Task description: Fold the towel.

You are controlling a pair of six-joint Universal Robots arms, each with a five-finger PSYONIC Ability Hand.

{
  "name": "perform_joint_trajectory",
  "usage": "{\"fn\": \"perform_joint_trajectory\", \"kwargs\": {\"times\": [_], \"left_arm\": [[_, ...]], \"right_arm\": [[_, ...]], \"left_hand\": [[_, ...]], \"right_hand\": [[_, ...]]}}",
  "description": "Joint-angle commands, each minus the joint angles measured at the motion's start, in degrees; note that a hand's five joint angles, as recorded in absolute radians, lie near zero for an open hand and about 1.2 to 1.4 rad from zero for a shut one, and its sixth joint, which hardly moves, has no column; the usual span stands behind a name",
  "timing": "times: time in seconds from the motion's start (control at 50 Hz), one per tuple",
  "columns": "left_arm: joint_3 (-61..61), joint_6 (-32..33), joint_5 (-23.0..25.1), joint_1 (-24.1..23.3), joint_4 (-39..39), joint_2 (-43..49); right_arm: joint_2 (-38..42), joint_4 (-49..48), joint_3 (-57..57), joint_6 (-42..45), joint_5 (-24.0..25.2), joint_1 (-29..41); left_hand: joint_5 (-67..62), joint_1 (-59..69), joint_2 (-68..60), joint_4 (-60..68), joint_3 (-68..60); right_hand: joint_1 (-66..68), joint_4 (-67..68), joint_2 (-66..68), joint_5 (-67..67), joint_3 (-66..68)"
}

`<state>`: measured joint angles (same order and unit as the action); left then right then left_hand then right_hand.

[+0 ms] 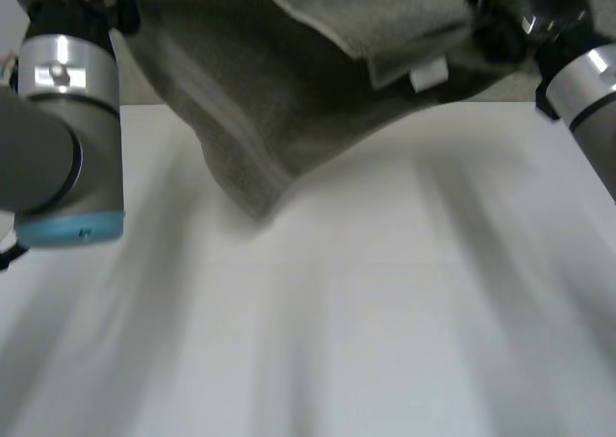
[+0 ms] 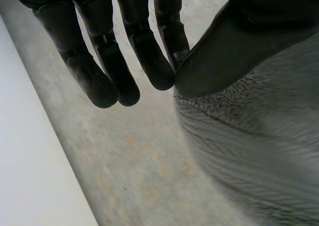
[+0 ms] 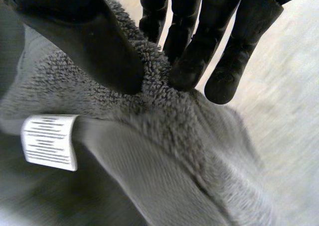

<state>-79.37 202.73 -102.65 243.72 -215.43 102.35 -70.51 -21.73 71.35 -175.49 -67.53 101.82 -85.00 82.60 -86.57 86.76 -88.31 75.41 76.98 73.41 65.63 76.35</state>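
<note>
A grey terry towel [image 1: 289, 90] hangs lifted above the white table [image 1: 385, 293], its lowest corner drooping close to the tabletop. My left hand [image 1: 87, 4] is at the towel's upper left. In the left wrist view the thumb of the left hand [image 2: 234, 52] presses the towel's edge [image 2: 259, 156] against a finger. My right hand [image 1: 510, 13] holds the upper right part. In the right wrist view the right hand [image 3: 89, 32] pinches the towel's pile [image 3: 164, 151] between thumb and fingers, just above a white label [image 3: 50, 141].
The white label [image 1: 428, 74] hangs from a folded hem near my right hand. My left arm's grey joint with its light-blue cap [image 1: 67, 225] stands over the table's left side. A floor [image 2: 139, 161] lies beyond the table's edge [image 2: 25, 151].
</note>
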Motion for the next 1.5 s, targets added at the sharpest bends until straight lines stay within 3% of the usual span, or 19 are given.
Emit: {"fn": "perform_joint_trajectory", "kwargs": {"times": [0.02,0.1,0.2,0.32,0.44,0.46,0.48,0.5,0.52,0.54,0.58,0.68,0.78,0.84,0.94,1.1,1.2,1.36,1.5], "left_arm": [[-17.36,-0.67,6.31,-0.26,2.21,-2.5],[-23.11,-0.59,8.0,-0.17,2.12,-2.77],[-28.47,-0.59,8.44,0.27,2.04,-4.44],[-31.11,-0.76,8.44,0.44,1.95,-5.76],[-31.28,-1.02,8.44,0.01,1.95,-4.97],[-31.28,-1.02,8.44,-0.26,1.86,-4.7],[-31.28,-1.02,8.44,-0.26,1.86,-4.7],[-31.2,-1.11,8.35,-0.52,1.86,-4.18],[-31.2,-1.11,8.35,-0.52,1.86,-4.17],[-30.76,-1.11,8.35,-1.14,1.77,-2.86],[-30.06,-1.03,8.35,-2.44,1.86,-1.03],[-27.77,-0.94,8.08,-3.42,1.86,1.8],[-25.75,-0.76,8.08,-3.07,1.86,2.68],[-23.81,-0.85,7.73,-2.02,1.86,3.65],[-22.05,-1.02,7.64,2.03,2.12,5.76],[-22.41,-1.38,7.82,3.7,2.3,7.6],[-23.02,-1.46,7.73,3.7,2.3,7.34],[-23.55,-1.55,7.73,3.61,2.3,6.9],[-24.34,-1.46,7.82,3.7,2.04,6.9]], "right_arm": [[6.34,26.08,-0.78,6.71,7.05,-0.22],[7.31,41.8,-1.91,17.61,8.11,-0.48],[8.98,55.79,-6.65,22.82,8.72,-1.71],[12.85,61.89,-13.96,22.92,9.69,-3.03],[21.73,63.65,-21.61,23.0,8.81,-5.67],[24.08,64.09,-23.08,23.26,8.29,-5.84],[24.1,64.09,-23.1,23.27,8.29,-5.85],[26.54,64.44,-24.32,23.44,7.24,-6.02],[26.56,64.44,-24.33,23.44,7.23,-6.02],[28.48,64.53,-25.46,23.62,5.23,-5.94],[29.73,64.36,-26.44,23.71,2.75,-5.41],[27.8,60.4,-23.8,22.56,0.64,-5.41],[12.19,47.69,-7.41,19.41,0.73,-5.49],[8.2,44.32,-2.45,18.78,0.73,-5.49],[-5.31,34.93,16.41,18.52,0.9,-5.06],[-16.67,26.22,33.47,19.22,3.27,-3.04],[-16.68,23.76,39.72,19.57,3.89,0.2],[-7.82,16.38,43.17,22.03,2.4,6.27],[-5.08,13.03,43.96,23.88,2.22,7.25]], "left_hand": [[15.0,-2.6,6.57,-6.76,8.31],[15.0,-2.6,6.57,-6.76,8.31],[15.0,-2.6,6.57,-6.76,8.31],[15.0,-2.6,6.57,-6.76,8.31],[15.0,-2.6,6.57,-6.76,8.31],[15.0,-2.6,6.57,-6.76,8.31],[15.0,-2.6,6.57,-6.76,8.31],[15.0,-2.6,6.57,-6.76,8.31],[15.0,-2.6,6.57,-6.76,8.31],[15.0,-2.6,6.57,-6.76,8.31],[15.0,-2.6,6.57,-6.76,8.31],[15.0,-2.6,6.57,-6.76,8.31],[15.0,-2.6,6.57,-6.76,8.31],[15.0,-2.6,6.57,-6.76,8.31],[15.0,-2.6,6.57,-6.76,8.31],[15.0,-2.6,6.57,-6.76,8.31],[15.0,-2.6,6.57,-6.76,8.31],[15.0,-2.6,6.57,-6.76,8.31],[15.0,-2.6,6.57,-6.76,8.31]], "right_hand": [[4.59,3.02,6.59,4.37,3.65],[4.59,3.02,6.59,4.37,3.65],[4.59,3.02,6.59,4.37,3.65],[4.59,3.02,6.59,4.37,3.65],[4.59,3.02,6.59,4.37,3.65],[-14.17,-15.74,-12.17,-14.39,-15.11],[-14.36,-15.93,-12.36,-14.58,-15.3],[-41.84,-43.41,-39.83,-42.05,-42.78],[-42.12,-43.69,-40.11,-42.33,-43.06],[-61.43,-63.0,-59.43,-61.65,-62.37],[-64.83,-66.4,-62.82,-65.04,-65.76],[-65.41,-66.98,-63.41,-65.63,-66.35],[-64.99,-66.56,-62.99,-65.21,-65.93],[-64.83,-66.4,-62.82,-65.04,-65.76],[-61.63,-63.21,-59.63,-61.85,-62.57],[-56.29,-57.86,-54.28,-56.5,-57.23],[-45.35,-46.92,-43.35,-45.57,-46.29],[-44.64,-46.21,-42.64,-44.85,-45.58],[-44.98,-46.55,-42.97,-45.19,-45.92]]}}
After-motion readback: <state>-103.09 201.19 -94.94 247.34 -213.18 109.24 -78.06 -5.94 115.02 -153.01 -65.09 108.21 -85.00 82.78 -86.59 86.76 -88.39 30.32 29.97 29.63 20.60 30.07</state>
